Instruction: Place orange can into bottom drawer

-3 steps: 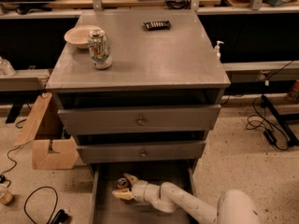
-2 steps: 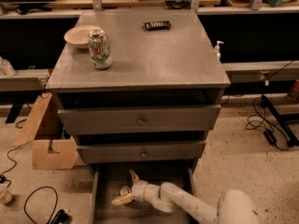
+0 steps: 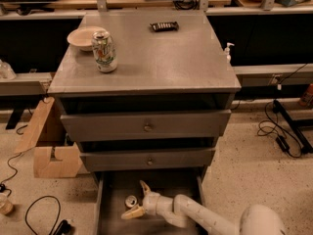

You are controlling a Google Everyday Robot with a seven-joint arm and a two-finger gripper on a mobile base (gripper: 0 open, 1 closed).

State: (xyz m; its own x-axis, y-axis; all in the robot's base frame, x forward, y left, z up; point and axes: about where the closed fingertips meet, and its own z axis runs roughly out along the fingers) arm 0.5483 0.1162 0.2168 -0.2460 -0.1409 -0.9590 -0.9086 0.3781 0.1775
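Grey flat-floored bottom drawer (image 3: 115, 192) holds orange can (image 3: 130, 201), seemingly between gripper's (image 3: 135, 200) spread fingers (image 3: 145, 188).

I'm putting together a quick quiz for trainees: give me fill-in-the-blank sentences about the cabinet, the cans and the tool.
1. The tool is down in the bottom drawer, which stands ____.
2. The orange can sits in that drawer by the tool, its ____ top showing.
3. On the cabinet top, the white-green can stands beside a ____.
Missing words: open; silver; bowl.
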